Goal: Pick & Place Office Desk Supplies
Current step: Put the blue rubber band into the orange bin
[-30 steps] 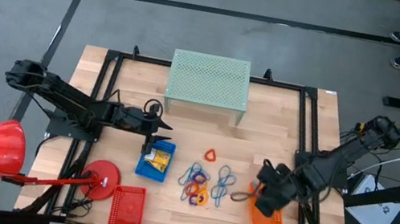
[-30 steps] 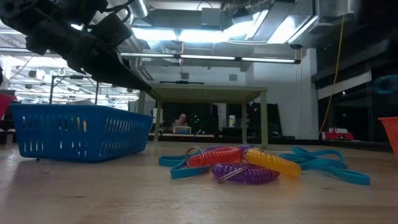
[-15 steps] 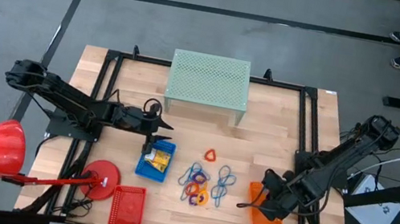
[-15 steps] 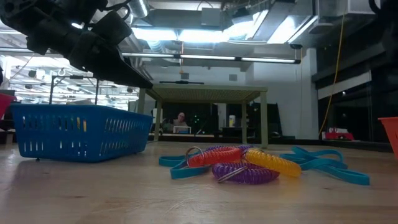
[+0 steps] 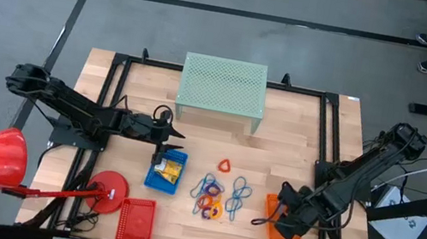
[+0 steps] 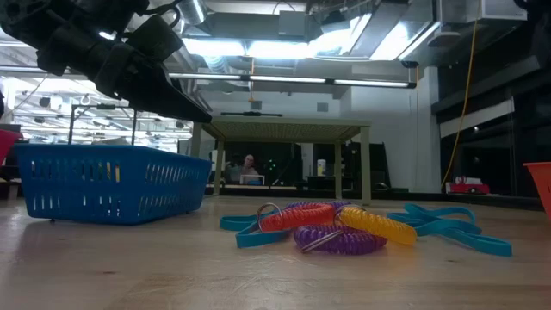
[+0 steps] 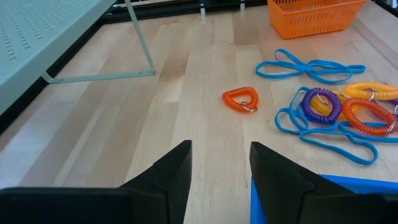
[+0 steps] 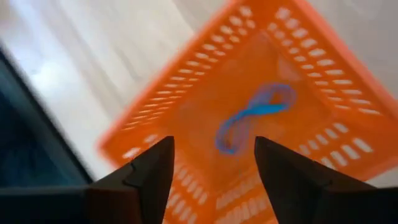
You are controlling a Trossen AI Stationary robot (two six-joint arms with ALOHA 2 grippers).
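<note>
Right gripper (image 5: 279, 222) moved from inner edge of orange tray (image 5: 283, 230) to over tray, fingers spread, holding nothing; blue loop (image 8: 252, 116) lies on tray floor below. Left gripper (image 5: 178, 136) unchanged, hovering beyond blue tray (image 5: 161, 182), fingers parted, empty. Orange coil (image 7: 241, 98) lies alone on table; purple coil (image 7: 320, 104), yellow coil (image 6: 377, 224), blue bands (image 7: 311, 66) clustered mid-table between trays.
</note>
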